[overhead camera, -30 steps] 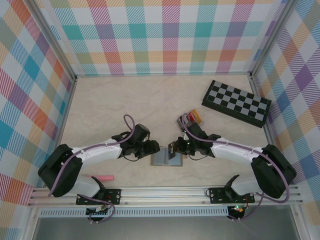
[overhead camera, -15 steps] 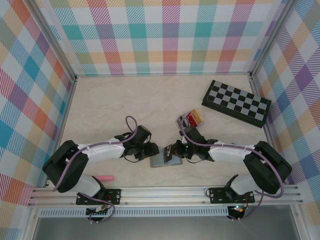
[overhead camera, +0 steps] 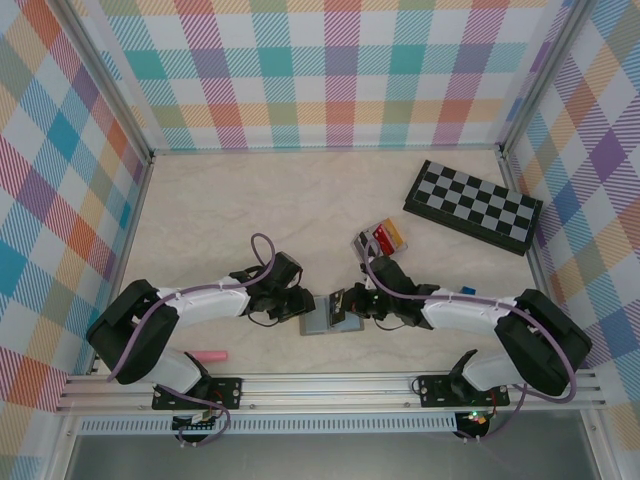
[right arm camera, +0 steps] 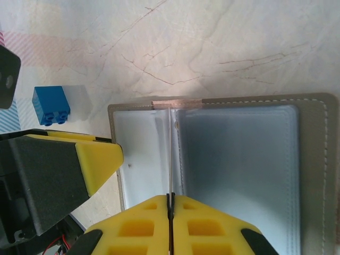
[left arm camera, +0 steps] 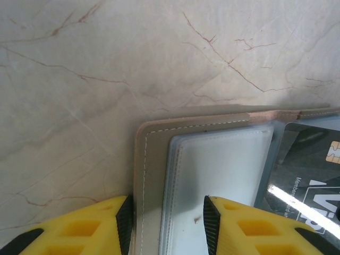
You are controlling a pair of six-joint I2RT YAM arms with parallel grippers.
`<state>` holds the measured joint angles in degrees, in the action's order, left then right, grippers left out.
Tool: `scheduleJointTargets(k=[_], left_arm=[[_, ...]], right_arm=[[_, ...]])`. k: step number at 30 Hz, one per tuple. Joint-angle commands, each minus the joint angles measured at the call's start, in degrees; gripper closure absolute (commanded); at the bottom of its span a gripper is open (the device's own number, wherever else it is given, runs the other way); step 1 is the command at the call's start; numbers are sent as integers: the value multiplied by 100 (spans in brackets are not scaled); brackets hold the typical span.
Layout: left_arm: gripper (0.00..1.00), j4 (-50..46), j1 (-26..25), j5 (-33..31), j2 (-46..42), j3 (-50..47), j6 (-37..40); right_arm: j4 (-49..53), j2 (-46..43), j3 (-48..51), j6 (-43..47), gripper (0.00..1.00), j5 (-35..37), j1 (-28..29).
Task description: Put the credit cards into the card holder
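Observation:
The grey card holder (overhead camera: 322,322) lies open on the table between my two grippers. In the left wrist view my left gripper (left arm camera: 166,204) stands open astride the card holder's (left arm camera: 154,159) left edge, one pad outside the stitched border and one on the clear pocket. My right gripper (right arm camera: 171,197) is shut on a black credit card (left arm camera: 308,180), which shows edge-on as a thin line (right arm camera: 171,159) over the card holder's (right arm camera: 239,159) centre fold. From above, the left gripper (overhead camera: 297,303) and right gripper (overhead camera: 352,300) stand a little apart at the holder. Red and yellow-tan credit cards (overhead camera: 387,237) lie further back.
A black-and-grey chequered board (overhead camera: 472,205) sits at the back right. A small blue block (overhead camera: 467,291) lies beside the right arm, and also appears in the right wrist view (right arm camera: 50,105). A pink object (overhead camera: 208,355) lies near the left arm's base.
The left gripper's jaws have narrowed around the holder's edge. The holder has turned slightly on the table. The right arm has shifted a little toward the near edge, still holding the card.

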<state>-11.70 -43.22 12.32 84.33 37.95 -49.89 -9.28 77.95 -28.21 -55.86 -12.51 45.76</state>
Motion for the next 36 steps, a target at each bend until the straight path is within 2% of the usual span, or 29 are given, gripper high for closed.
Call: scheduleJointTargets(k=[1, 17, 21, 24, 27, 36], left_arm=[[60, 19, -74, -25, 51, -83, -19], [62, 98, -85, -23, 136, -69, -108], [63, 133, -86, -28, 153, -73, -151], [63, 113, -86, -38, 163, -69, -170], [63, 157, -83, -54, 154, -95, -205], [62, 400, -95, 85, 133, -139, -309]], right_arm=[[-518, 55, 142, 278, 93, -66, 30], [-1560, 670, 457, 208, 93, -538, 153], [-1452, 742, 417, 182, 93, -556, 162], [-1122, 583, 454, 155, 93, -265, 162], [-1271, 684, 453, 111, 93, -504, 170], [-1449, 1259, -41, -205, 90, -432, 400]])
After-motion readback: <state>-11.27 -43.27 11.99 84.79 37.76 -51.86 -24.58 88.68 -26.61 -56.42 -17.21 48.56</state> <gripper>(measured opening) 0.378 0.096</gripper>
